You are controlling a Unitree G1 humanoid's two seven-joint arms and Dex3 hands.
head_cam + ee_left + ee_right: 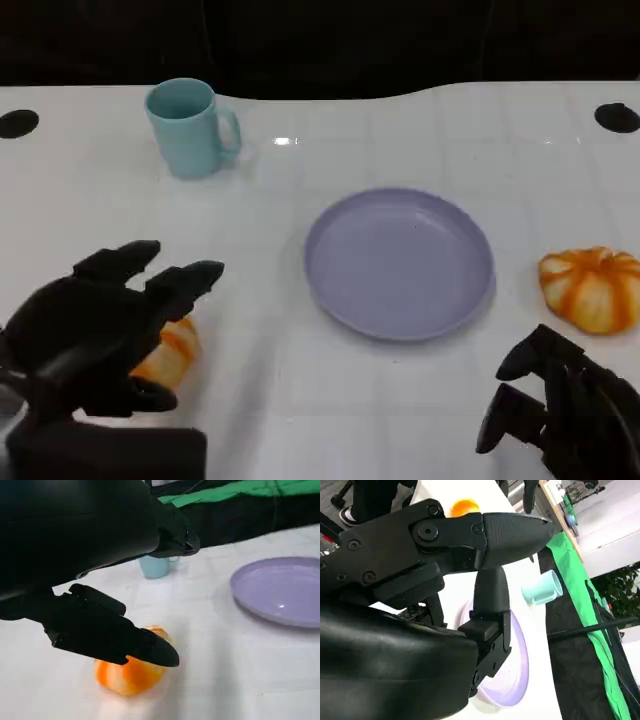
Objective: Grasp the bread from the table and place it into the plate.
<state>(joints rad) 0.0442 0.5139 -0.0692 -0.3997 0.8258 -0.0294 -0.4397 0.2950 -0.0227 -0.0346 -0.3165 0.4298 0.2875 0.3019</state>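
An orange, white-striped bread (172, 352) lies on the white table near its front left. My left hand (100, 330) hovers right over it with fingers spread, holding nothing. In the left wrist view the bread (129, 674) sits just under my left hand's black fingers (115, 635). The lilac plate (400, 262) stands empty in the middle of the table and also shows in the left wrist view (280, 592). My right hand (560, 415) hovers at the front right, fingers loosely bent and holding nothing.
A second orange striped bread (592, 288) lies to the right of the plate, just ahead of my right hand. A teal mug (190, 127) stands at the back left. The table's far edge (320, 92) meets a dark background.
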